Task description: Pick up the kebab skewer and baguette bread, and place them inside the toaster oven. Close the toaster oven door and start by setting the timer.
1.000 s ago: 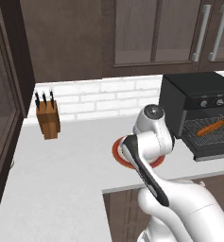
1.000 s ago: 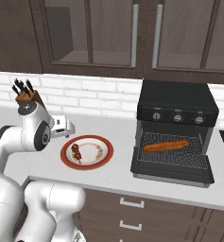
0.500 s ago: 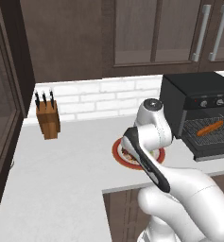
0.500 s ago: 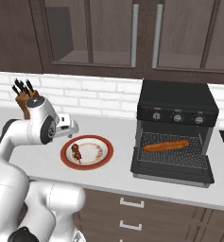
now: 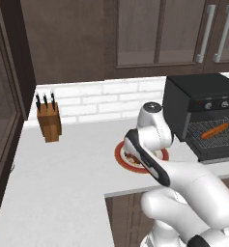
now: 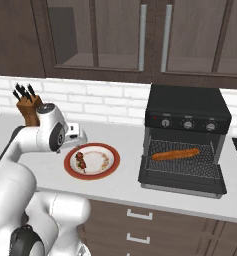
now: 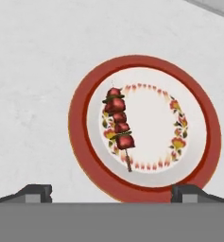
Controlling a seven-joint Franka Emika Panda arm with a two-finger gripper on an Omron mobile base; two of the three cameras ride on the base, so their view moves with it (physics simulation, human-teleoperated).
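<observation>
The kebab skewer (image 7: 119, 124) lies with its dark red meat chunks on the left half of a red-rimmed plate (image 7: 80, 137), also seen as the skewer (image 6: 81, 161) on the plate (image 6: 106, 161). My gripper (image 7: 113, 194) hovers above the plate's near-left edge, open, its fingertips (image 7: 35, 193) spread wide and holding nothing; the hand (image 6: 76, 141) sits just left of and above the plate. The baguette bread (image 6: 175, 154) rests on the wire rack inside the black toaster oven (image 6: 185, 107). The toaster oven door (image 6: 182, 184) hangs dropped open. The baguette (image 5: 215, 130) shows inside the oven (image 5: 198, 94).
A wooden knife block (image 6: 29, 107) stands against the white brick wall at the back left, also the block (image 5: 49, 123). Dark cabinets hang overhead. The white counter (image 5: 63, 178) stretches left of the plate; its front edge runs just below plate and oven.
The arm has swung right and forward, bringing the hand from near the knife block to over the plate's left edge. Skewer, baguette and oven door have not moved.
</observation>
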